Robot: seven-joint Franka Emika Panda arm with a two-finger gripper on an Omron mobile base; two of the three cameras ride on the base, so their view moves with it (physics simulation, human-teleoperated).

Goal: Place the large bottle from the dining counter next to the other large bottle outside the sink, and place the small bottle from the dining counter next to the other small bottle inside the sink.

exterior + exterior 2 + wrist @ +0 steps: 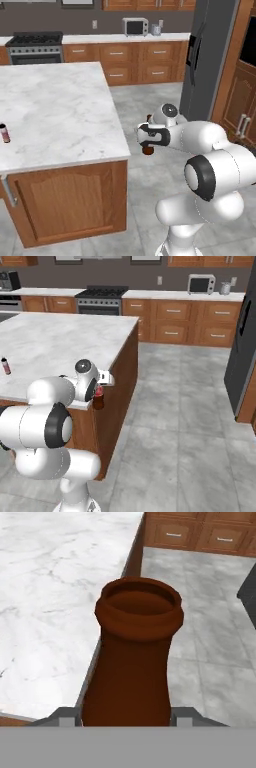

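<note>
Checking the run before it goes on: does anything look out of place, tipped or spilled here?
Nothing is spilled or tipped. The large bottle is off the dining counter, clamped in the tool over the floor beside the island. The small bottle stands upright near the counter's edge.

Dark-brown glass on the tall long-necked large bottle (134, 657), red at its label. White marble with grey veins across the broad dining counter (55, 110), brown wood beneath. Pale body and reddish band on the short small bottle (5, 133) near the base views' left edge.
</note>
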